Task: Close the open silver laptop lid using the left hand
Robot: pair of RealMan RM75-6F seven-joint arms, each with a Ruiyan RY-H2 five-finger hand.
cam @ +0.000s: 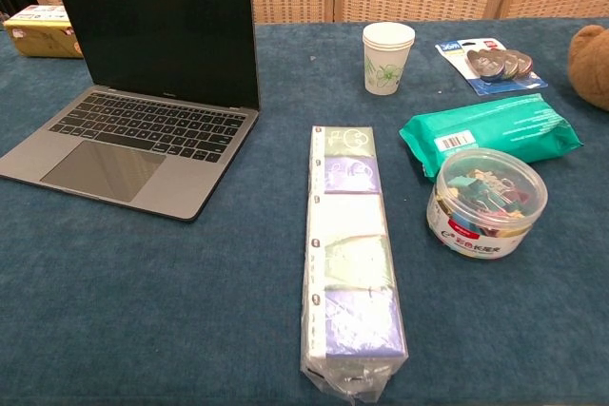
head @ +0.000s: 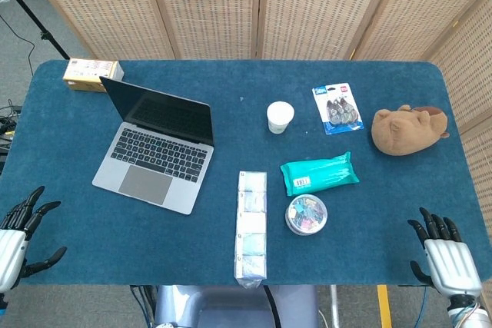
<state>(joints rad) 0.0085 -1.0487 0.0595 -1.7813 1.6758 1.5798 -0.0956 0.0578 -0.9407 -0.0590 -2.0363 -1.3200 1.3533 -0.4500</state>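
Observation:
The silver laptop (head: 154,151) stands open on the left half of the blue table, its dark screen (cam: 157,21) upright and facing the front edge. The keyboard and trackpad (cam: 105,170) lie bare. My left hand (head: 17,237) hangs at the table's front left corner, well short of the laptop, fingers spread and holding nothing. My right hand (head: 444,259) sits at the front right corner, fingers apart and empty. Neither hand shows in the chest view.
Behind the laptop lies a yellow box (head: 92,74). A long pack of tissues (head: 252,226) lies right of the laptop, then a tub of clips (head: 306,214), a green wipes pack (head: 319,173), a paper cup (head: 280,117), a blister pack (head: 337,109) and a brown plush (head: 407,130).

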